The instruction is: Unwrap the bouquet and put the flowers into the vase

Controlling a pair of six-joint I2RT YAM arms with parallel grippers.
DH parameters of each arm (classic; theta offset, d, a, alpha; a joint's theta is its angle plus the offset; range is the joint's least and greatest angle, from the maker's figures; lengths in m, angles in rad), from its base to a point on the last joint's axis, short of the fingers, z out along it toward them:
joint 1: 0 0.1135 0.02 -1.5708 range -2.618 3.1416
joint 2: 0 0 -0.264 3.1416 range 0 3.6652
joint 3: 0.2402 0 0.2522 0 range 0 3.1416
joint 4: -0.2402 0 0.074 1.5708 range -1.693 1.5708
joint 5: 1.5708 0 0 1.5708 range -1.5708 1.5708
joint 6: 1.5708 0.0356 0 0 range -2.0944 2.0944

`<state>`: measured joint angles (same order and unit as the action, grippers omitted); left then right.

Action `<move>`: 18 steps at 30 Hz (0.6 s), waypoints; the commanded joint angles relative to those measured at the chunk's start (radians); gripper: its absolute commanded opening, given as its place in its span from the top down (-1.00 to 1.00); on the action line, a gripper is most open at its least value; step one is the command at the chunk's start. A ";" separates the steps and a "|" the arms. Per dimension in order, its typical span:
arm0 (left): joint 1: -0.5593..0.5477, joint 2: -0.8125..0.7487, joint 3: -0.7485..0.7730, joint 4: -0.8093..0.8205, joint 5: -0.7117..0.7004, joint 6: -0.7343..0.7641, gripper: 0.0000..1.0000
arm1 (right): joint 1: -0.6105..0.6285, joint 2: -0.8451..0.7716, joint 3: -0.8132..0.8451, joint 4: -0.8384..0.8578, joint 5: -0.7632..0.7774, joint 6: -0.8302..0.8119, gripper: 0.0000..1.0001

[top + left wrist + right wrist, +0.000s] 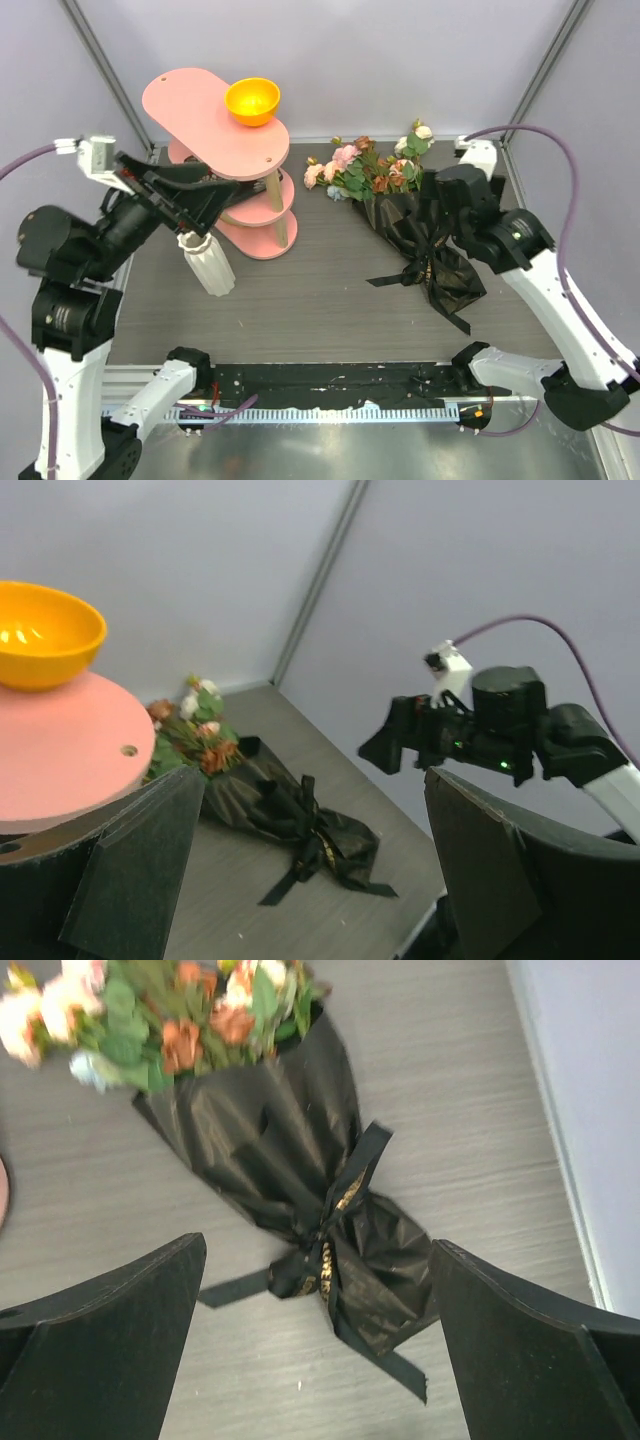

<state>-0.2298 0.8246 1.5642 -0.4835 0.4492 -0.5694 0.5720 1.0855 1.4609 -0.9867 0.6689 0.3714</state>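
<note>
Bouquet (415,235), 1: wrapped, ribbon-tied, lying on worktop (320,290), right side. Vase (207,262), 1: upright, left side, near pink stand (200,115), 1, bearing orange bowl (251,100), 1. Grippers, 2: left gripper (312,775) and right gripper (318,1243) both wide, empty.

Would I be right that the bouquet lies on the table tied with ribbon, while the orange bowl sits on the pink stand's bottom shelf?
Not quite: the orange bowl sits on the top shelf of the pink stand, as the top external view shows; the rest holds.
</note>
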 commanded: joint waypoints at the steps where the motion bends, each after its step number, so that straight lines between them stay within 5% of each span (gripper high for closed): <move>1: -0.080 0.070 -0.046 0.031 0.091 -0.040 -0.93 | 0.000 0.053 -0.068 -0.029 -0.126 0.043 -0.99; 3: -0.135 0.094 -0.064 0.034 0.056 -0.024 -0.93 | 0.000 0.025 -0.141 0.009 -0.149 0.089 -0.99; 10: -0.696 0.293 -0.078 0.013 -0.373 0.160 -0.93 | -0.043 -0.048 -0.361 0.065 -0.184 0.254 -0.99; 13: -0.845 0.422 -0.059 0.014 -0.441 0.238 -0.84 | -0.141 -0.071 -0.424 0.086 -0.286 0.296 -0.91; 15: -0.885 0.485 -0.055 0.017 -0.527 0.292 -0.75 | -0.231 -0.090 -0.479 0.115 -0.403 0.307 -0.79; 18: -0.899 0.590 -0.078 0.055 -0.540 0.298 -0.54 | -0.270 -0.128 -0.559 0.157 -0.442 0.325 -0.31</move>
<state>-1.1130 1.3476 1.4834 -0.4812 0.0372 -0.3550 0.3519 1.0054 0.9718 -0.9165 0.3496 0.6300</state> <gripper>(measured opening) 0.813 0.764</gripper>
